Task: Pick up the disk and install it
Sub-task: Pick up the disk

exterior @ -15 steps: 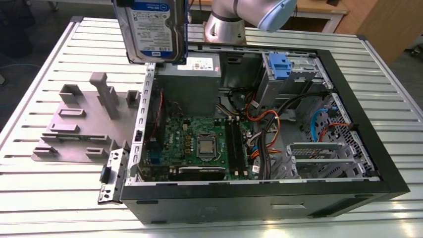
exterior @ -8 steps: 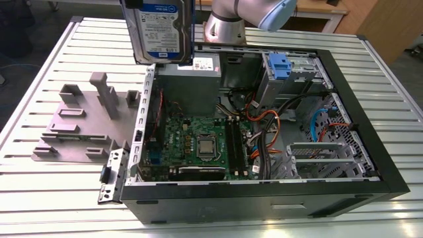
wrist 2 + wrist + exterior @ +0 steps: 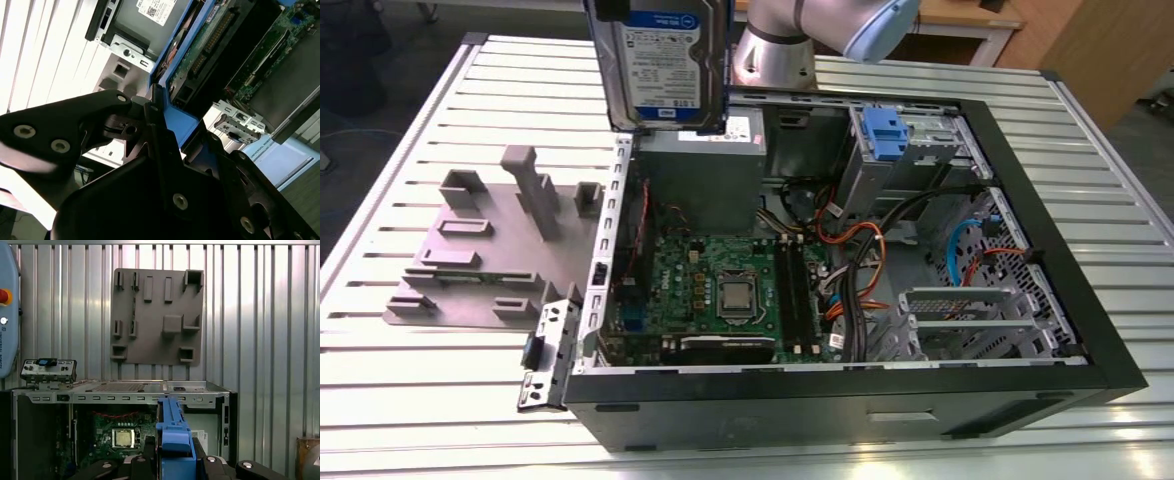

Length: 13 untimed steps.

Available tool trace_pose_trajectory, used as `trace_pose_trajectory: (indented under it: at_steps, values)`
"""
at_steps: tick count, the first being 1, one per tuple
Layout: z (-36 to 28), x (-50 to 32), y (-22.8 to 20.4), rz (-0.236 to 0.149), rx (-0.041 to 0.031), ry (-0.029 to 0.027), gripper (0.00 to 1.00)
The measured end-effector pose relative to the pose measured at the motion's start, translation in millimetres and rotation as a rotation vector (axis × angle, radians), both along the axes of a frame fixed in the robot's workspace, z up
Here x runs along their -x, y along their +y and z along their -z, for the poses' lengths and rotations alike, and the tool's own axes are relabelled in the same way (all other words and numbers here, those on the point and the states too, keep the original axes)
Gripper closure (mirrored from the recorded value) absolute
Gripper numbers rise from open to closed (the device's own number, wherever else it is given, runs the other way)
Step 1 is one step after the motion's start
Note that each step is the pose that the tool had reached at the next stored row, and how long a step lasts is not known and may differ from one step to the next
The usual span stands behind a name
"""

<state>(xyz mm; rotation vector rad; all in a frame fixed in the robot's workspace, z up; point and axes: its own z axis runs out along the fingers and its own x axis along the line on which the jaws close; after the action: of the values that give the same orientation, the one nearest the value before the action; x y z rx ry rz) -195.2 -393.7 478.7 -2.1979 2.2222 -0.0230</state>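
Open tower PC case (image 3: pixel 854 390) fills mid-frame in the exterior view, blue-latched drive cage (image 3: pixel 887 135) upper right; the disk (image 3: pixel 656 60) hangs on end at top, long axis near vertical, to the exterior view's left of that cage, blue rails clamped in the gripper (image 3: pixel 172 457), white-and-blue label facing the camera.

In the exterior view we look down obliquely, at mid range, on the open computer case (image 3: pixel 827 400) and the grey fixture plate (image 3: pixel 467 290). The first wrist view faces straight down on both from well above. The second wrist view peers closely past the gripper (image 3: pixel 167 122) and the disk (image 3: pixel 187 132) into the case.
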Motion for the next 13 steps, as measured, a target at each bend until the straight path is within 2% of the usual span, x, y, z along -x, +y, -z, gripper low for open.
trace_pose_trajectory:
  at_steps: [13]
  values:
    - [1.7,-27.2,-1.1,0.000,0.0000,0.0000,0.64]
